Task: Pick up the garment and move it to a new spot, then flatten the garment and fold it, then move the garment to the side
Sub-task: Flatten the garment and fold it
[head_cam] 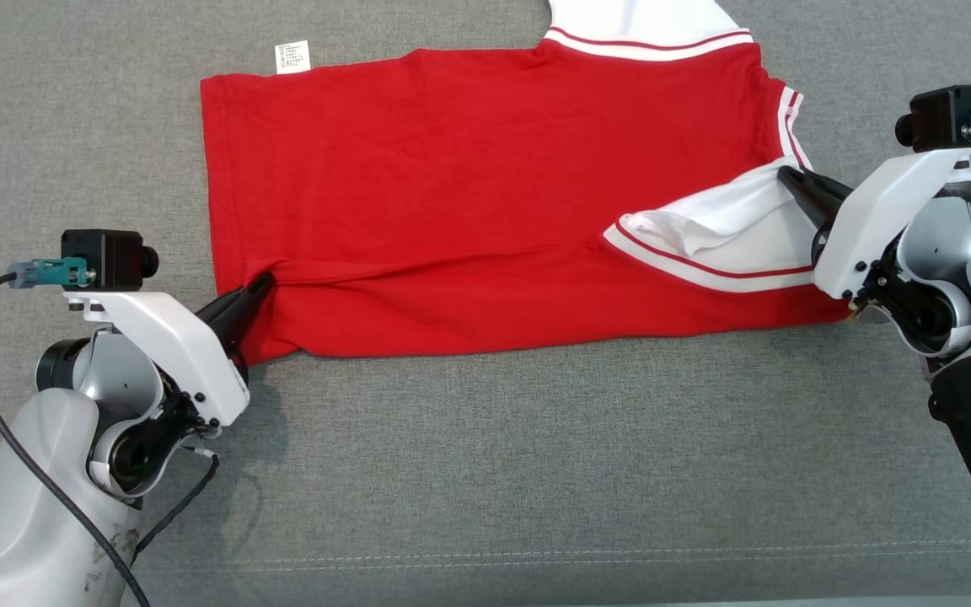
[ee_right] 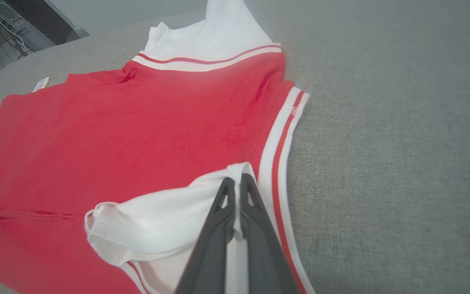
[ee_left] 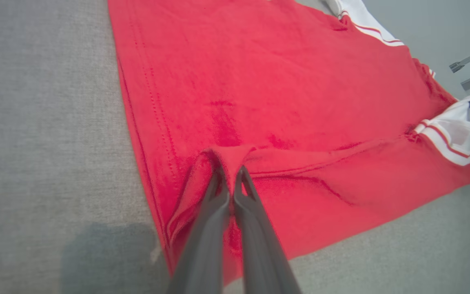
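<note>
Head view: the red T-shirt [head_cam: 485, 169] lies spread on the grey fabric surface [head_cam: 485, 472], its long axis running across the robot, hem at the robot's left and striped neckband at its right. The left gripper [head_cam: 260, 287] meets the near hem corner. The right gripper [head_cam: 786, 175] meets the white sleeve [head_cam: 730, 223], which is turned in over the red body. Each arm is at its own end, with the rest of the shirt lying beyond the jaws — so folding likely means carrying the near edge away from the robot. A white care label [head_cam: 292, 57] pokes out at the far hem corner.

Left wrist view: the jaws are closed to a sliver on a raised peak of soft, napped red knit, and a crease runs from it toward the sleeve.

Right wrist view: the jaws are pinched tight on the limp white sleeve cloth, just beside the red-and-white ribbed neckband.
</note>
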Controlling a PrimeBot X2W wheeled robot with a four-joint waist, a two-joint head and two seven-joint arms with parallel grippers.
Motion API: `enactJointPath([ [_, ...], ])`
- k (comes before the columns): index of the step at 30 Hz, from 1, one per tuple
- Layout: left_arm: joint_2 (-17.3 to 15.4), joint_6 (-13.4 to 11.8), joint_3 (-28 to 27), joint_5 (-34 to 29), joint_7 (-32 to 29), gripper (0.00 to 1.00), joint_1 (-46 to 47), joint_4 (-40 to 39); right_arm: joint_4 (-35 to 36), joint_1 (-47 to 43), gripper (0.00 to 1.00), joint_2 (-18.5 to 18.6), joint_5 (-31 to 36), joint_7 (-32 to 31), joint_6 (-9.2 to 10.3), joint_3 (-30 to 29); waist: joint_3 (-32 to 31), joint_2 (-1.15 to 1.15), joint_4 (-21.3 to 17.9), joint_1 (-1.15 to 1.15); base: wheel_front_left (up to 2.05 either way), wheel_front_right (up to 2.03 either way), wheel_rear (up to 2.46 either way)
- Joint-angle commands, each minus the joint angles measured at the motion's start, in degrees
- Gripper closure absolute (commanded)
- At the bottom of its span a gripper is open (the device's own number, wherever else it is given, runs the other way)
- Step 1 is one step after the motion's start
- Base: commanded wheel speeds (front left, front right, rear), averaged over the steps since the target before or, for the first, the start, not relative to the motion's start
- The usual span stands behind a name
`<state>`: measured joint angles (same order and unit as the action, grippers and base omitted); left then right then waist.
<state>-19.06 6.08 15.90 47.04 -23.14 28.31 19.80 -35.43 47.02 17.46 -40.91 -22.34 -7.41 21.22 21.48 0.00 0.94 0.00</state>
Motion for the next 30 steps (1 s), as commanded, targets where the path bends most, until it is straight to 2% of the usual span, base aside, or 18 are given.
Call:
enactJointPath([
  [1, -2.18, 0.44, -2.47, 0.79, 0.96, 1.00, 2.54, -0.23, 0.33, 1.33, 0.59, 0.46, -1.04, 2.15, -0.08, 1.56, 0.11, 0.00, -0.06, 0.00, 0.00, 0.00, 0.00],
  [2, -1.98, 0.47, -2.61, 1.22, 0.99, 1.00, 2.57, 0.35, -0.08, 1.57, 0.00, 0.53, -1.62, 3.30, -0.08, 1.98, 0.13, 0.00, -0.06, 0.00, 0.00, 0.00, 0.00],
  [3, -2.06, 0.43, -2.68, 1.17, 1.20, 0.90, 2.57, 0.85, -0.53, 1.74, 0.00, 0.59, -2.29, 4.25, -0.08, 2.39, 0.13, 0.00, -0.04, 0.00, 0.00, 0.00, 0.00],
  [4, -2.03, 0.33, -2.87, 1.11, 1.73, 0.69, 2.60, 1.19, -0.97, 1.91, 0.00, 0.81, -2.69, 5.37, -0.08, 2.80, 0.12, 0.00, 0.00, 0.00, 0.00, 0.00, 0.00],
  [5, -1.83, 0.32, -3.05, 1.25, 2.20, 0.14, 2.61, 1.45, -1.23, 2.06, 0.00, 1.09, -3.00, 6.88, -0.08, 3.16, 0.12, 0.00, 0.07, 0.00, 0.00, 0.00, 0.00],
  [6, -1.76, 0.24, -3.18, 1.19, 2.69, 0.00, 2.64, 1.68, -1.64, 2.10, 0.00, 1.22, -3.65, 8.22, -0.08, 3.24, 0.13, 0.00, 0.16, 0.00, 0.00, 0.00, 0.00],
  [12, -1.68, 0.21, -3.72, -0.11, 7.46, 0.00, 1.76, 1.43, -2.12, 1.33, 0.00, 3.06, -6.11, 16.60, -0.08, 4.46, -0.05, 0.00, 0.64, 0.00, 0.00, 0.00, 0.00],
  [15, -2.00, -1.10, -4.39, -2.33, 11.94, 0.00, 0.32, 0.34, -1.26, -0.33, 0.00, 4.05, -6.48, 22.49, -0.08, 4.58, -0.77, 0.00, 0.74, 0.00, 0.00, 0.00, 0.00],
  [16, -2.00, -1.10, -4.39, -2.33, 11.94, 0.00, 0.32, 0.34, -1.26, -0.33, 0.00, 4.05, -6.48, 22.49, -0.08, 4.58, -0.77, 0.00, 0.74, 0.00, 0.00, 0.00, 0.00],
  [22, -2.12, -5.70, -5.32, -6.95, 19.90, 0.00, -5.40, -3.84, 0.08, -6.55, 0.00, 4.84, -3.19, 34.70, -0.08, 3.42, -3.46, 0.00, 0.59, 0.00, 0.00, 0.00, 0.00],
  [30, -1.31, -12.09, -4.69, -11.34, 24.18, 0.00, -14.53, -10.14, 6.51, -17.64, 0.00, 0.93, 8.70, 37.30, -0.08, -5.81, -6.16, 0.00, -0.25, 0.00, 0.00, 0.00, 0.00],
])
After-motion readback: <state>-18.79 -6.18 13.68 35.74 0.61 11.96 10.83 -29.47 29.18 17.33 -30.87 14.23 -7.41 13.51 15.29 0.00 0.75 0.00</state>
